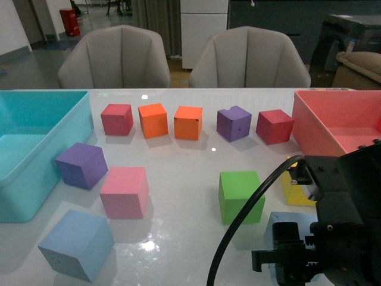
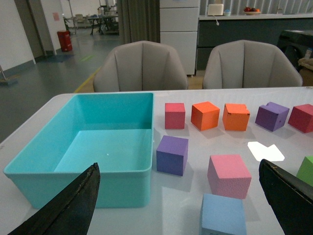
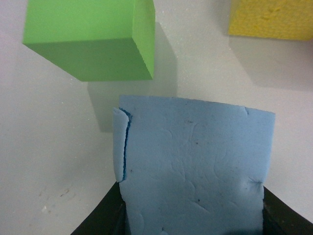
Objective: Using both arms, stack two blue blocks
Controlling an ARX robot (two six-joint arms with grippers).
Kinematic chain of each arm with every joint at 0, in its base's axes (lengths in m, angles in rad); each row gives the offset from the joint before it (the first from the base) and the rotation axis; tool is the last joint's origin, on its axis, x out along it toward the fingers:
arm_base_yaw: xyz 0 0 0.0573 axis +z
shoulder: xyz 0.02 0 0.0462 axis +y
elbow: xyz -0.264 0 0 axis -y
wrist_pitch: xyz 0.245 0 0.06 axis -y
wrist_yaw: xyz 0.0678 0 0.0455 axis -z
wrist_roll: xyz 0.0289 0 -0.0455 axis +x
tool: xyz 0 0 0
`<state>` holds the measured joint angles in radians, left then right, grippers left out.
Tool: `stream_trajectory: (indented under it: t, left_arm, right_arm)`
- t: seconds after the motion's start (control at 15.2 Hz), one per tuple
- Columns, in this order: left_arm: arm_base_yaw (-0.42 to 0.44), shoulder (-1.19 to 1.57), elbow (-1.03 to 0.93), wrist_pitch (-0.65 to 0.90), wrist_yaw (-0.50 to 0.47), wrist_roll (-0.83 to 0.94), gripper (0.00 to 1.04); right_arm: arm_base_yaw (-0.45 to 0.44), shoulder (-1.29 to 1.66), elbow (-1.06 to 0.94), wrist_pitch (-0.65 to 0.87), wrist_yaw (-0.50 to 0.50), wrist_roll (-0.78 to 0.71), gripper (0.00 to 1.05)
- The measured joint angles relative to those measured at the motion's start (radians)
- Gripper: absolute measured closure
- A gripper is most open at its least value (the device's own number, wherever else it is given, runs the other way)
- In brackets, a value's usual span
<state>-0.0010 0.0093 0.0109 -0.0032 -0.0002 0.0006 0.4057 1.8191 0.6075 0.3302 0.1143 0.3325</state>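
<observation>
Front and left wrist cameras faced the grey padded chairs (image 1: pixel 119 56). The right wrist one looked down, close, sharing the front's green foam cube (image 3: pixel 93 44).

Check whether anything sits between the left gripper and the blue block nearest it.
Nothing visible does. The blue block lies just ahead of the open left gripper, with the pink cube beyond it.

Pale dusty-blue block (image 1: pixel 76 244) at 7 o'clock, grainy matte. Second blue block (image 1: pixel 278 218) at 5, same shade, creased. Green cube (image 1: pixel 241 195), yellow block (image 1: pixel 296 189), pink cube (image 1: pixel 124 192), purple cube (image 1: pixel 81 165). Back row: red cube (image 1: pixel 116 119), orange cube (image 1: pixel 153 120), second orange cube (image 1: pixel 188 123), notched purple cube (image 1: pixel 233 123), dark-red cube (image 1: pixel 274 126). Teal bin (image 1: pixel 24 196) at 9, salmon bin (image 1: pixel 333 128) at 3. Glossy white table (image 1: pixel 184 173). Black arm (image 1: pixel 351 196), black cable (image 1: pixel 238 232).
</observation>
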Motion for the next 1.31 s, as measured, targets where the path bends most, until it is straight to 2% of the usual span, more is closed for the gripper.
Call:
stream_trajectory:
  t: [0.2,0.39,0.92,1.31]
  left_arm:
    - [0.000,0.000,0.000,0.000,0.000,0.000,0.07]
    - [0.000,0.000,0.000,0.000,0.000,0.000,0.07]
    - [0.000,0.000,0.000,0.000,0.000,0.000,0.07]
    - [0.000,0.000,0.000,0.000,0.000,0.000,0.07]
  right_arm:
    - [0.021,-0.206,-0.013,-0.076,0.023,0.000,0.62]
    - [0.040,-0.262,0.142,-0.150,0.037,-0.013,0.63]
    - [0.068,0.259,0.781,-0.340,0.013,-0.018,0.63]
    - [0.085,0.488,0.993,-0.410,-0.014,-0.007,0.63]
